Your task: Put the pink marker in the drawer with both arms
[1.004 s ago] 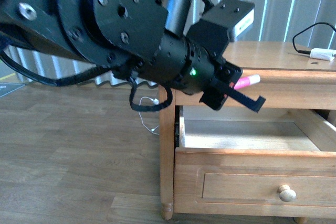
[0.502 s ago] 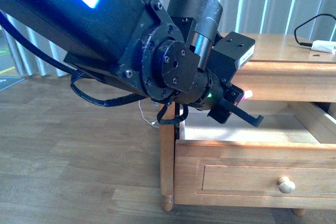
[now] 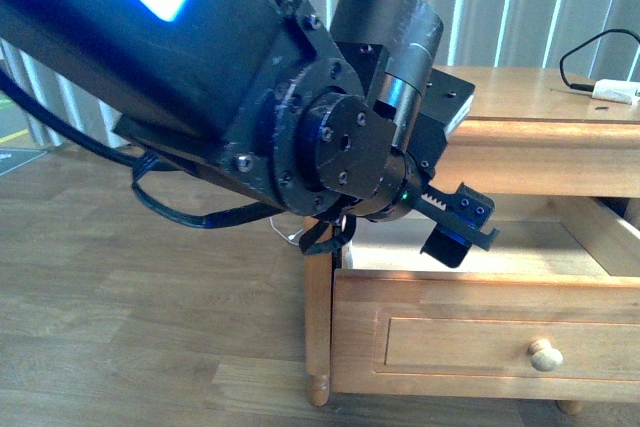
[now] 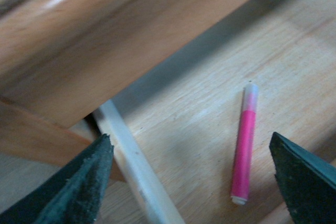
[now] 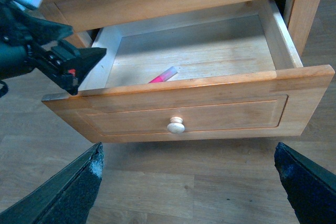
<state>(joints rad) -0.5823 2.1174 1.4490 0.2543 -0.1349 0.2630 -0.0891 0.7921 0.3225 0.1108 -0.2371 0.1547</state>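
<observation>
The pink marker (image 4: 244, 150) lies loose on the floor of the open upper drawer (image 4: 184, 108), white end away from the camera. My left gripper (image 4: 190, 166) is open above it, and its fingers (image 4: 79, 187) straddle the marker without touching it. In the front view the left gripper (image 3: 455, 229) hangs over the drawer (image 3: 450, 297) and hides the marker. In the right wrist view the marker (image 5: 163, 75) lies near the front left of the drawer (image 5: 210, 114), to the right of the left gripper (image 5: 79, 65). My right gripper (image 5: 189, 182) is open and empty in front of the drawer, over the floor.
The drawer's round pale knob (image 5: 176, 125) faces my right gripper. A white adapter with a black cable (image 3: 615, 90) lies on the cabinet top (image 3: 520, 97). The bulky left arm (image 3: 200, 77) fills the left of the front view. Wood floor (image 3: 120, 327) surrounds the cabinet.
My left gripper came down from the cabinet's edge to the open drawer and opened. The pink marker, held in it a second ago, now lies on the drawer floor.
</observation>
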